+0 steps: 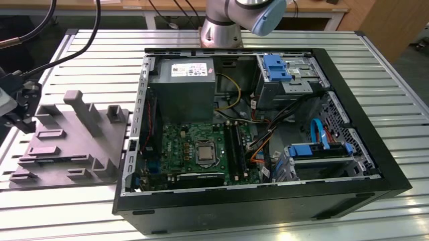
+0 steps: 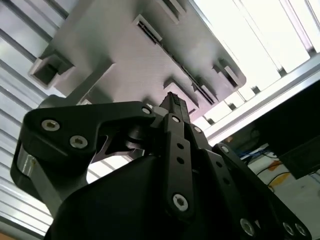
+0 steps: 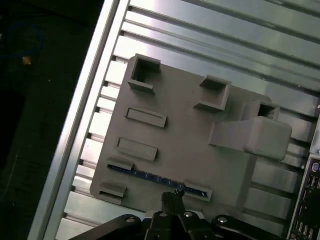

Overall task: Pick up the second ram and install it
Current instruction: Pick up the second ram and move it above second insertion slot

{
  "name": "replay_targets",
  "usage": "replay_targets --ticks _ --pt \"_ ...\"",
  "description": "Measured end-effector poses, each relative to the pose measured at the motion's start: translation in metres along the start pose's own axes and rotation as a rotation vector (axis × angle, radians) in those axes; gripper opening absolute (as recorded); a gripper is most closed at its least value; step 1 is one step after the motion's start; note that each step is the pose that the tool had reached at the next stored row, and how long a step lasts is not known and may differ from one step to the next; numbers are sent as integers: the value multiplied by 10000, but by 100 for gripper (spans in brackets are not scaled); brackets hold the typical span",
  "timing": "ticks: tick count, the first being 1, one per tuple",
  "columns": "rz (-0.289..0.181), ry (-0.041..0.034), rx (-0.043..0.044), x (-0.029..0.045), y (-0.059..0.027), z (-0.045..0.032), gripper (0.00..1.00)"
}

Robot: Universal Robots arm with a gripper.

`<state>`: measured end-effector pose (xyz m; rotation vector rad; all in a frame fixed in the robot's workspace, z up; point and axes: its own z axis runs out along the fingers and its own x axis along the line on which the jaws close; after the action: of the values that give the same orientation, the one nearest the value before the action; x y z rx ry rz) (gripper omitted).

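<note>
The second ram [image 3: 150, 176] is a thin blue stick standing on edge in a slot of the grey fixture block [image 3: 180, 135], between two small holders. My gripper [image 3: 172, 196] hangs well above the stick with its fingers pressed together, and nothing shows between them. In the second wrist view the gripper [image 2: 173, 101] is shut, with the fixture block [image 2: 125, 55] behind its tips. In the exterior view the gripper [image 1: 25, 125] hovers at the left edge of the fixture block [image 1: 74, 145], well away from the open computer case [image 1: 254, 135].
The case holds a grey power-supply box [image 1: 182, 85], a motherboard with a square silver processor [image 1: 203, 153] and long black slot strips [image 1: 236, 143]. Blue drive brackets [image 1: 276, 68] and cables sit at the exterior view's right. A tall post [image 1: 82, 108] rises from the fixture.
</note>
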<state>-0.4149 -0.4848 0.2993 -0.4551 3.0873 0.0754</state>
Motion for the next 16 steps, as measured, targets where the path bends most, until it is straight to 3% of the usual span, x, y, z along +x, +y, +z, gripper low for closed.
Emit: replay_targets --ticks 16 --pt "-2896 130 -77 3 -4 100 10"
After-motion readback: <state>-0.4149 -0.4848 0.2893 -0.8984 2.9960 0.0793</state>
